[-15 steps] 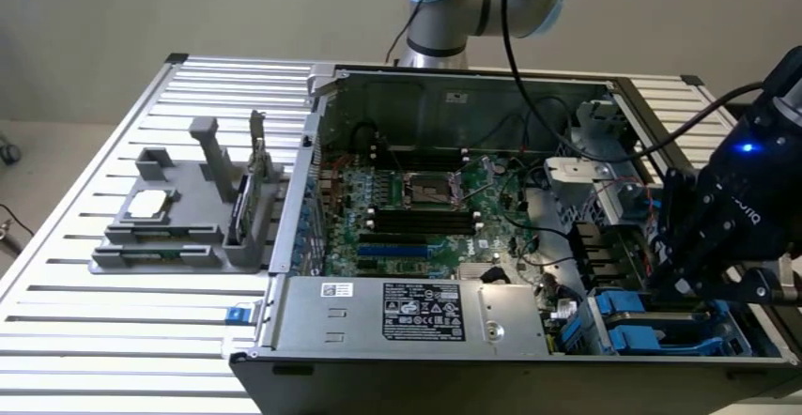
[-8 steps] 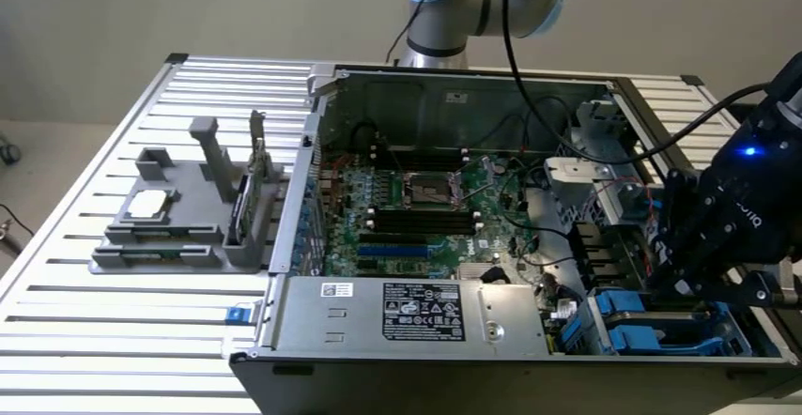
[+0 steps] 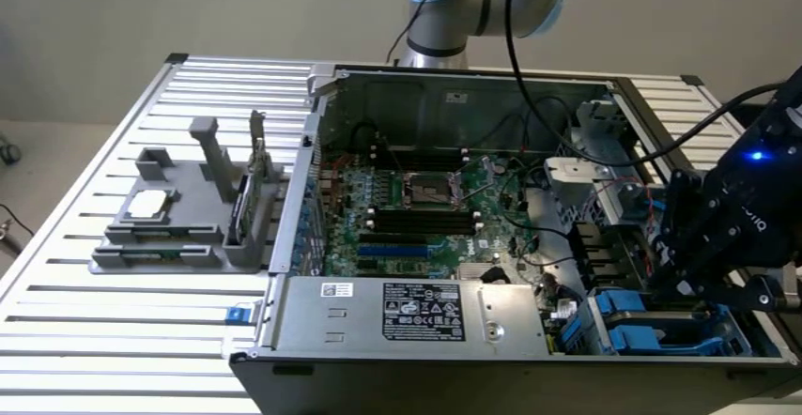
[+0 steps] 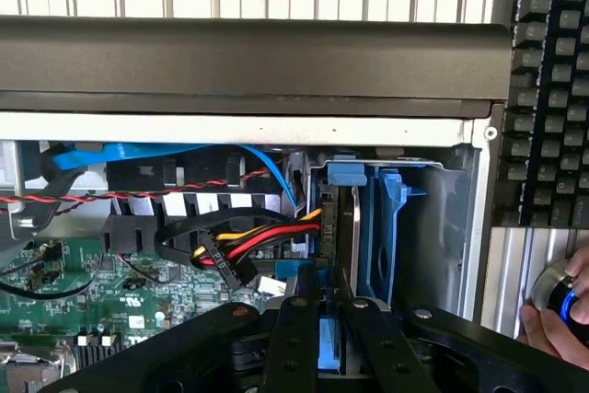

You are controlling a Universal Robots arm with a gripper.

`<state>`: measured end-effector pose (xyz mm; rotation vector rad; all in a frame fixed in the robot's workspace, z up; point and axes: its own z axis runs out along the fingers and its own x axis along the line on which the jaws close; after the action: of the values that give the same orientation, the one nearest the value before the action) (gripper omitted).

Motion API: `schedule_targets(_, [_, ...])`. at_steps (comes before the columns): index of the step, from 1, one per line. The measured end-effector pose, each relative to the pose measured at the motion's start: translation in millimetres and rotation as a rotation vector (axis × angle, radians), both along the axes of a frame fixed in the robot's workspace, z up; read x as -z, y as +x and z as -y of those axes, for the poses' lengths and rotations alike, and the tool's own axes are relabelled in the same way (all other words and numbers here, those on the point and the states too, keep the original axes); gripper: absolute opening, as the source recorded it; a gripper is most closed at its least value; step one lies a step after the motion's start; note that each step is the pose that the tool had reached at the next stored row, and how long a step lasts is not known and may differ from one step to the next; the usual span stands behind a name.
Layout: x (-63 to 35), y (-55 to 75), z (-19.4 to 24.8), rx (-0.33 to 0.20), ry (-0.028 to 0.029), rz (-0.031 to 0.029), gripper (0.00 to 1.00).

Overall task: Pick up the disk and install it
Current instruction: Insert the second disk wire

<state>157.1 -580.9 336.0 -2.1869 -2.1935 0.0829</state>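
Here, one hand [image 4: 329, 319] around one blue-framed disk [image 4: 331, 352], beside one blue carrier [image 4: 386, 227].

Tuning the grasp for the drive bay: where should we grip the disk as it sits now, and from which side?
Grip the disk by its narrow blue-framed edge facing out of the bay, fingers pinching across its thickness, and come straight in from the case's open side. It stands on edge, with a neighbouring blue carrier close beside it, so the flat faces look unreachable. The gripper appears shut on that edge.
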Motion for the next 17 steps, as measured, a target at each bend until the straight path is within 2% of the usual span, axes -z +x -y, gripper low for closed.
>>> schedule_targets(2, [0.1,0.0,2.4,0.0,0.0061,0.0,0.16])
schedule_targets(7, [0.0,0.1,3.4,0.0,0.0106,0.0003,0.18])
schedule_targets(8, [0.1,0.0,3.4,0.0,0.0111,0.0,0.18])
schedule_targets(10, [0.0,0.0,3.5,0.0,0.0114,0.0,0.31])
schedule_targets(13, [-2.2,-0.1,3.5,0.0,0.0113,0.0,0.31])
schedule_targets(17, [-9.9,-2.3,3.5,0.0,0.0116,0.0,0.31])
